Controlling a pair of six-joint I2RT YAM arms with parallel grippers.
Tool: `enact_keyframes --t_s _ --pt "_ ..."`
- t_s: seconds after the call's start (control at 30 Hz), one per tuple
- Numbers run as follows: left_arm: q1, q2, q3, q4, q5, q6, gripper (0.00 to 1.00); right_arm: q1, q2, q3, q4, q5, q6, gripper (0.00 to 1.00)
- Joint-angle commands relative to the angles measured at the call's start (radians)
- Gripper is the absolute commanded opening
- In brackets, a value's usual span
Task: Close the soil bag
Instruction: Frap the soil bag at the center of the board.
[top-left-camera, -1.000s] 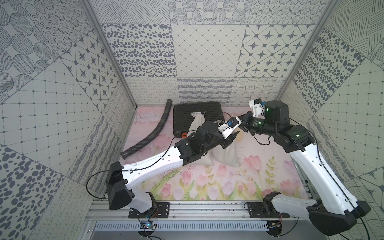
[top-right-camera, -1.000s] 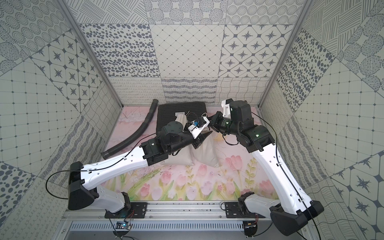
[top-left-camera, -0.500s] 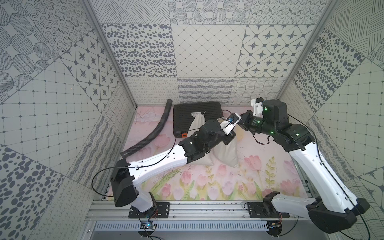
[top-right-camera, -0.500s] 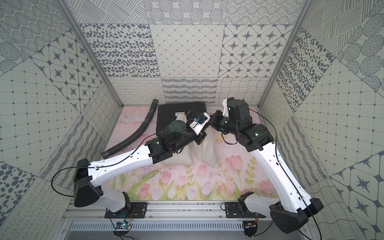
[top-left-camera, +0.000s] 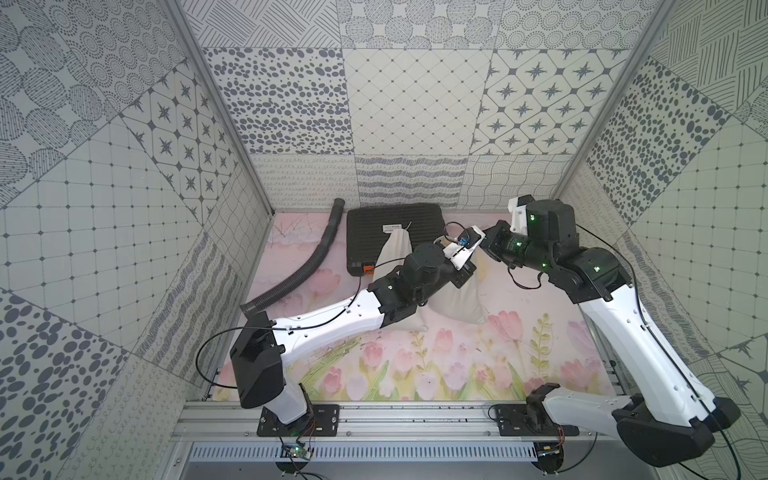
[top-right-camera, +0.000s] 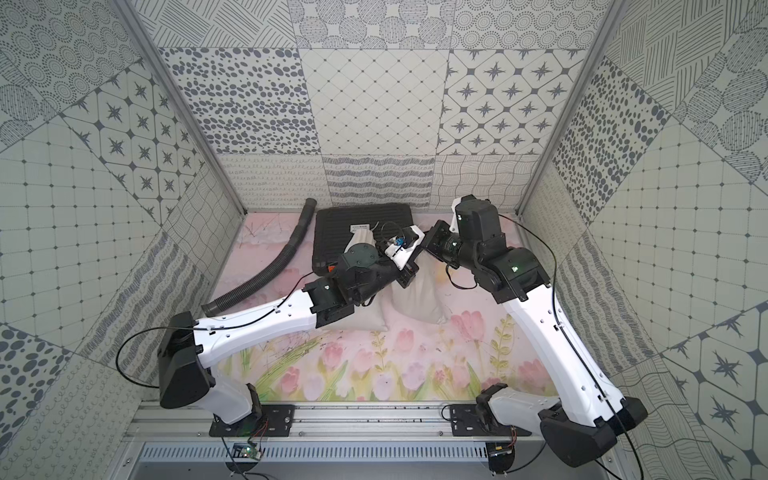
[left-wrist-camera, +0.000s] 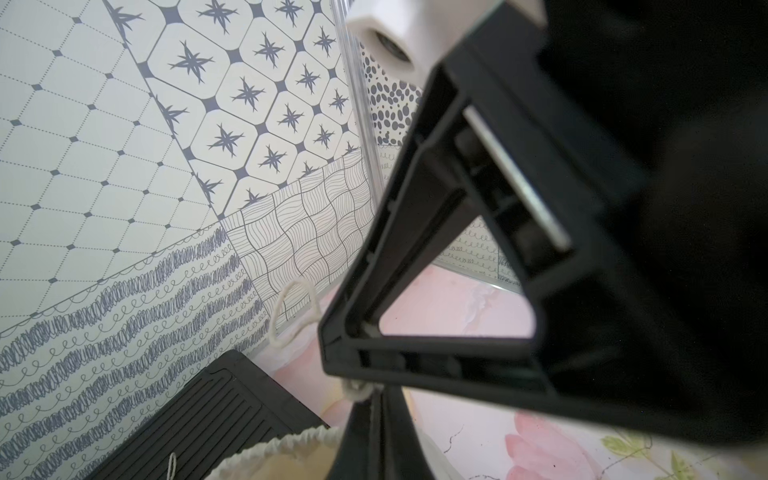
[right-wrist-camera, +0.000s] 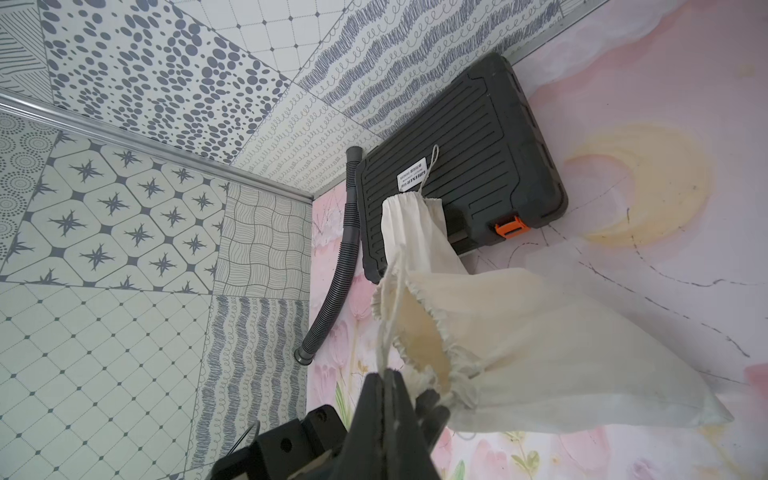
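While left tool (left-wrist-camera: 376, 399) and right tool (right-wrist-camera: 386, 376) pinch its drawstring (right-wrist-camera: 381, 340), soil bag (right-wrist-camera: 561, 345) lies beneath.

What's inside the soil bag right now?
In the right wrist view, the soil bag mouth is open: only a pale tan inner surface shows, no dark soil. Anything deeper is covered by the bag's own folds.

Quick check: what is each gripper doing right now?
Left gripper: closed, apparently pinching the drawstring at its tips.
Right gripper: closed on the drawstring, just off the mouth of the soil bag.
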Motion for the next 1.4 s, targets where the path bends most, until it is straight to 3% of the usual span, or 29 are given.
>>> enact_keyframes --t_s 0.0,0.07,0.17,0.33,0.43,0.53,0.67,0.87,1.2,1.3,1.37 --pt "0.006 0.054 0.0 -0.186 0.027 0.035 0.02 0.033 -0.048 0.096 0.196 -0.123 0.02 0.0" --pt "0.008 0.057 0.008 -0.185 0.046 0.029 0.04 0.033 -0.049 0.094 0.197 -0.123 0.022 0.0" --pt "0.007 0.065 0.016 -0.173 0.058 0.021 0.22 0.032 -0.049 0.09 0.198 -0.13 0.03 0.0" --pt "0.007 0.089 0.038 -0.191 0.052 0.023 0.34 0.033 -0.046 0.099 0.197 -0.138 0.038 0.0" --pt "0.007 0.092 0.037 -0.187 0.009 0.029 0.32 0.033 -0.05 0.101 0.198 -0.131 0.035 0.0" --pt "0.008 0.096 0.035 -0.184 -0.061 0.048 0.2 0.032 -0.061 0.101 0.196 -0.118 0.03 0.0" --pt "0.013 0.122 0.051 -0.227 -0.162 0.075 0.16 0.011 -0.073 0.128 0.189 -0.106 0.02 0.0" --pt "0.039 0.148 0.05 -0.256 -0.248 0.066 0.21 -0.016 -0.068 0.172 0.163 -0.135 0.027 0.0" --pt "0.117 0.151 0.034 -0.261 -0.277 0.006 0.31 -0.046 -0.065 0.306 0.079 -0.099 -0.006 0.0" --pt "0.119 0.135 0.014 -0.246 -0.257 0.004 0.16 -0.051 -0.066 0.298 0.07 -0.1 -0.001 0.0" --pt "0.12 0.132 0.013 -0.258 -0.255 0.001 0.14 -0.051 -0.074 0.287 0.069 -0.085 -0.002 0.0"
